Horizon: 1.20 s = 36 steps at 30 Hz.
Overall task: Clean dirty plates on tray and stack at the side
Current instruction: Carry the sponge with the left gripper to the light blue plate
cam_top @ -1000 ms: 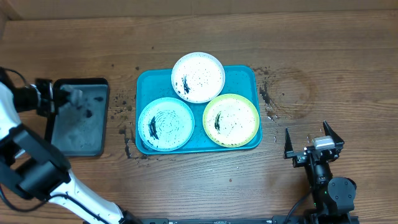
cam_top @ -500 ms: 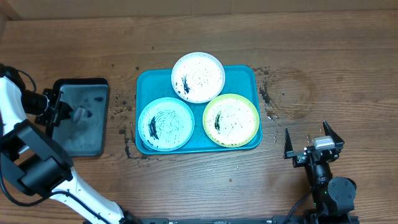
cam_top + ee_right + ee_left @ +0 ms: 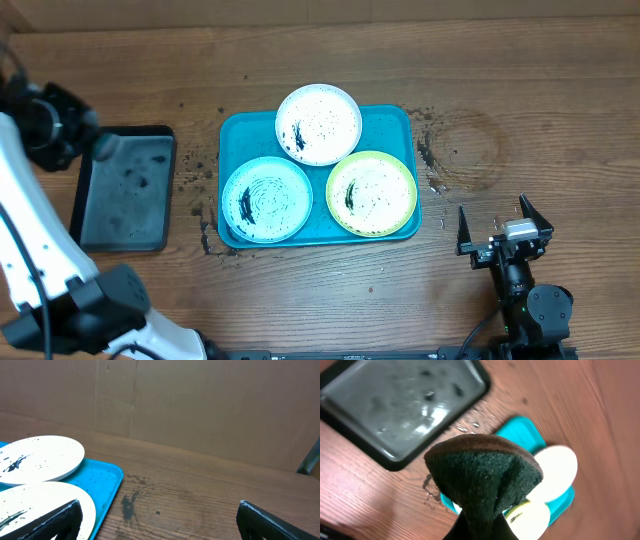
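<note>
Wooden tabletop (image 3: 560,90): left gripper (image 3: 88,138), clenched on the sponge (image 3: 485,472), has lifted off the black tray (image 3: 125,195) at nine o'clock. Plates (image 3: 318,123) on the blue tray (image 3: 235,135) likely get scrubbed next; right gripper (image 3: 497,228) idles agape.

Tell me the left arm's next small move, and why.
Probably swing the left claw, shut on the dark folded sponge, rightward from near the small black rectangular tray to the light-blue-rimmed round plate, the nearest one on the large turquoise plastic tray; all three plates there show black specks.

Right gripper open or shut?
Open: the right gripper shows both fingers wide apart in its wrist view, nothing between them.
</note>
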{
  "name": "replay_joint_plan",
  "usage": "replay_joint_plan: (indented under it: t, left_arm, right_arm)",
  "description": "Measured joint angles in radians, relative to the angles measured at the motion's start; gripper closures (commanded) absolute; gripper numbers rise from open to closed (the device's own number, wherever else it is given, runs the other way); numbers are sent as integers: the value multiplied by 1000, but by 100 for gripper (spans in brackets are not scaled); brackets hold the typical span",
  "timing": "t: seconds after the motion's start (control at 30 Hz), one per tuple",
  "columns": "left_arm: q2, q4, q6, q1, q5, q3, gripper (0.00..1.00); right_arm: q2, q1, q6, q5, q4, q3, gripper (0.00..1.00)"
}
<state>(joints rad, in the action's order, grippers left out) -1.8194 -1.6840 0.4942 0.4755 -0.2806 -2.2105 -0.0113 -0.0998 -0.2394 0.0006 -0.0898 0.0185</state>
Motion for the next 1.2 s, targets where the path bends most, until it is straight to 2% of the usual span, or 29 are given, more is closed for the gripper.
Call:
replay_joint_plan:
  t: [0.23,0.3,0.6,0.73,0.87,0.97,1.07,1.2]
  left_arm:
    - [94,1,-58,-264,31,237,96]
    - [93,48,-61,-347,44,334,96]
    - [87,463,-45,-678,115,764,96]
    - [84,643,-10,-705,144,907,96]
    - [84,759,5,-705,156,996,93]
    - [84,845,3,-705,150,1054,87]
    - [84,916,-15,-706,134,1093,66]
    - [84,946,-32,-712,136,1109,53]
  right_arm:
    - [0,0,0,0,0,0,0]
    - [1,0,0,0,-2,0,0]
    - [0,0,0,0,-1,0,0]
    - [1,0,0,0,0,0,0]
    - [1,0,0,0,0,0,0]
    - [1,0,0,0,-1,0,0]
    - [1,0,0,0,0,0,0]
    - [1,0,0,0,-1,0,0]
